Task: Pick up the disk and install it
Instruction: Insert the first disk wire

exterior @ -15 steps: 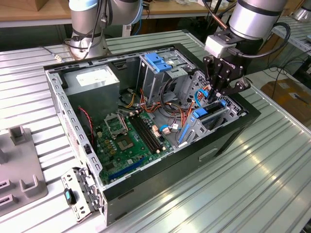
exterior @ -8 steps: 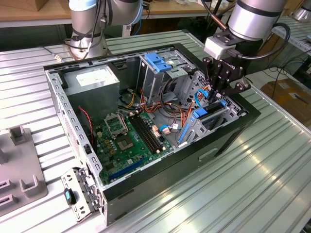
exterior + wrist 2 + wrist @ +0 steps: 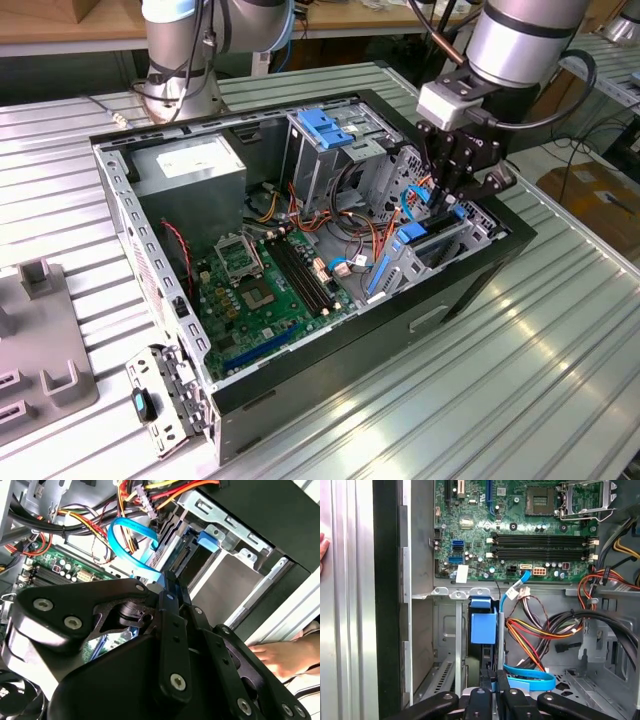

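Left to right in the exterior view, everything placed off the motherboard (image 3: 265,285).

The motherboard lies flat on the floor of the open case (image 3: 120,200). At its far end stands the tall drive cage (image 3: 310,165) with the blue bracket (image 3: 325,125) on top. That's not your part. Past the motherboard's edge, toward the exterior view's right, the gripper (image 3: 447,200) reaches straight down into the front bay.

Tool state: in the first wrist view the fingers (image 3: 485,682) are drawn close together with a blue strip pinched between them. I read that as clamped on the top edge of the disk (image 3: 483,622).

Disk location: in the bay slot just off the motherboard's edge, partly down between the grey bay walls.

Doing this step well, my read:
- Keep the push straight down and the disk square to the slot; any tilt will likely jam the blue rails.
- Watch the curved blue cable (image 3: 530,682), which sits just beside the fingers.
- The orange-yellow wire bundle (image 3: 530,635) lies between that cable and the motherboard.
- A person's hand (image 3: 290,657) rests outside the case wall; keep it out there.

Orientation: the disk stands on edge, thin edge up at the gripper, broad faces upright. Its visible top edge runs straight away from the motherboard's edge. The body is hidden in the bay, so you can't tell whether the long axis follows that edge or goes down.
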### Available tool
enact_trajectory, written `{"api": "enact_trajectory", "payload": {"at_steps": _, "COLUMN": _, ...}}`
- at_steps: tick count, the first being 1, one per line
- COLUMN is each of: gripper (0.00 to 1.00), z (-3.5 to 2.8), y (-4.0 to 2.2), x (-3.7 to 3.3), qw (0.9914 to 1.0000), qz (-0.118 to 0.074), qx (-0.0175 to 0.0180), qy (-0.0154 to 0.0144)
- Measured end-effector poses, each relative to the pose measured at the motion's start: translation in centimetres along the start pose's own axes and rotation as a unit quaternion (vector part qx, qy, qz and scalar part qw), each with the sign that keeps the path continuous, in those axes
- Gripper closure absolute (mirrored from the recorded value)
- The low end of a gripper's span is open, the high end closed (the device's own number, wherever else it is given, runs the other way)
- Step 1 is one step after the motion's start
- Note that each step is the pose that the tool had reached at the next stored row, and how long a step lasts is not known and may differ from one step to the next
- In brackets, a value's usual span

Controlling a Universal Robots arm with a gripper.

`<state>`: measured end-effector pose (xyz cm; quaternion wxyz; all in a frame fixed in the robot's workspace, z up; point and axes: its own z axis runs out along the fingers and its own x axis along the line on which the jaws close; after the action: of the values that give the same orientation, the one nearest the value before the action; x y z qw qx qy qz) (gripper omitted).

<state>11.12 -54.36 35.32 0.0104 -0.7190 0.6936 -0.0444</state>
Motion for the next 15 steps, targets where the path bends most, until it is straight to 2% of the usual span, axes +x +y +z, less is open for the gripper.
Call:
{"api": "enact_trajectory", "payload": {"at_steps": 8, "gripper": 0.84, "z": 0.21, "y": 0.03, "x": 0.02, "qw": 0.99974, "qz": -0.023, "qx": 0.0011, "qy": -0.0017}}
{"api": "enact_trajectory", "payload": {"at_steps": 15, "gripper": 0.84, "z": 0.22, "y": 0.04, "x": 0.07, "qw": 0.99959, "qz": -0.028, "qx": 0.0014, "qy": -0.0022}}
